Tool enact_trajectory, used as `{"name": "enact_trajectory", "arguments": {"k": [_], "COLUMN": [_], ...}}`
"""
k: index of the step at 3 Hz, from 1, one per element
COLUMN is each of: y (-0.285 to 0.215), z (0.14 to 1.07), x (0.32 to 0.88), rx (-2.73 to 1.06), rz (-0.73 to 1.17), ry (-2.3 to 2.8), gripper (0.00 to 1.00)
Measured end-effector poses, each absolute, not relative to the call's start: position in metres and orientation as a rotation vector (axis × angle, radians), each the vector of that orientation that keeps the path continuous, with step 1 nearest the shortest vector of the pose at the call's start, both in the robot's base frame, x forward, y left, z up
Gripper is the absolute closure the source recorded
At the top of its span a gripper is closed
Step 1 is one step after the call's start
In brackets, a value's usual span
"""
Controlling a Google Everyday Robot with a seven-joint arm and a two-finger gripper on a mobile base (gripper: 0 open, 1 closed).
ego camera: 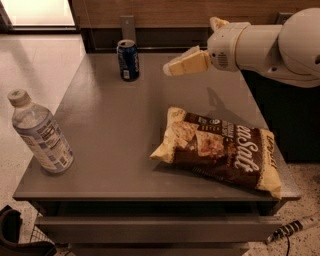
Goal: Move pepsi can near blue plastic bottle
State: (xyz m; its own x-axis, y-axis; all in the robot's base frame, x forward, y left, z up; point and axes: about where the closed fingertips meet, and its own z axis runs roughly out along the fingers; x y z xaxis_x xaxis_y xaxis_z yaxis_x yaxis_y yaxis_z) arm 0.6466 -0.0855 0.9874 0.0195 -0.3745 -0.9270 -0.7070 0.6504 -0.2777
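The pepsi can (128,60), dark blue with a silver top, stands upright at the far edge of the grey table (110,125). The blue plastic bottle (41,133), clear with a white cap and a pale label, stands upright at the front left corner. My gripper (192,47) hangs above the table's far right part, to the right of the can and apart from it. It is open and empty, with one cream finger (185,63) pointing left towards the can. The white arm (270,42) comes in from the right.
A brown and yellow chip bag (220,150) lies flat on the right half of the table. A wooden wall panel (165,12) runs behind the table. A drawer front (150,227) sits under the tabletop. Pale floor (35,60) lies to the left.
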Motion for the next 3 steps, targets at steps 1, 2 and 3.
{"name": "enact_trajectory", "arguments": {"k": [1,2,3], "y": [-0.06,-0.028,0.005], "z": [0.959,0.935,0.918], "x": [0.675,0.709,0.739], "rx": [-0.912,-0.908,-0.899], "rz": [0.365,0.414,0.461], "ry": [1.603,1.596,1.58], "gripper": [0.0,0.0,0.0]}}
